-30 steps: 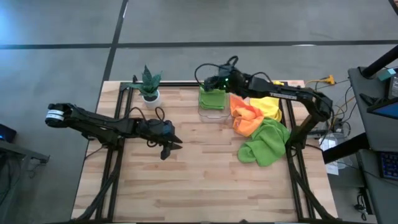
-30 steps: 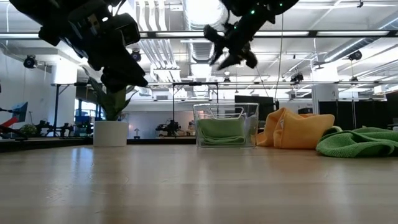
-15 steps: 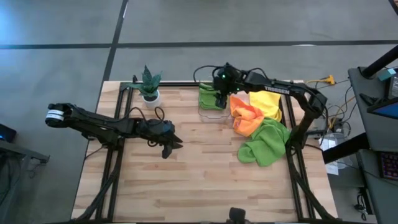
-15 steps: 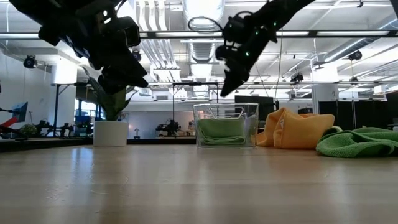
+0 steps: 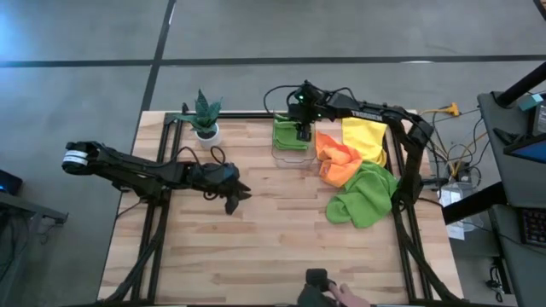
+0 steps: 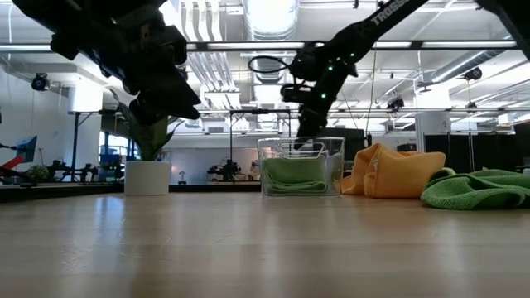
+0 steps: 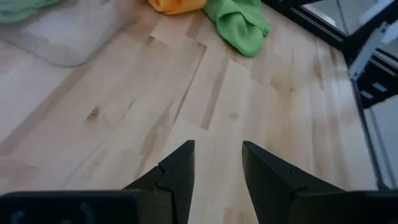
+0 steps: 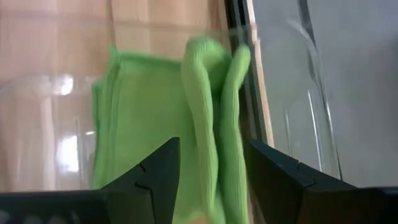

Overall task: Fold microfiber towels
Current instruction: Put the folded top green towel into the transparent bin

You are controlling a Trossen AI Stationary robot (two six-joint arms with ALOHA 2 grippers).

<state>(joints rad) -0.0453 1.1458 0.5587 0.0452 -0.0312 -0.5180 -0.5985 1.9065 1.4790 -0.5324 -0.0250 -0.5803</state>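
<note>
Stowing step, by the look of it: right gripper [image 5: 302, 132] over clear bin [image 5: 290, 152] at table's 12 o'clock, fingers apart, empty, folded green towel [image 8: 180, 124] directly beneath in bin. Next likely: lowering into bin and closing on green towel. Left gripper [image 5: 232, 201] idle at 9 o'clock, fingers parted, empty.

Four microfiber towels: two lime green [image 5: 288, 135] [image 5: 363, 196], one orange [image 5: 336, 159], one yellow [image 5: 366, 136]. One clear bin [image 5: 291, 156] upper centre, one potted plant [image 5: 205, 114] upper left, two arms.
</note>
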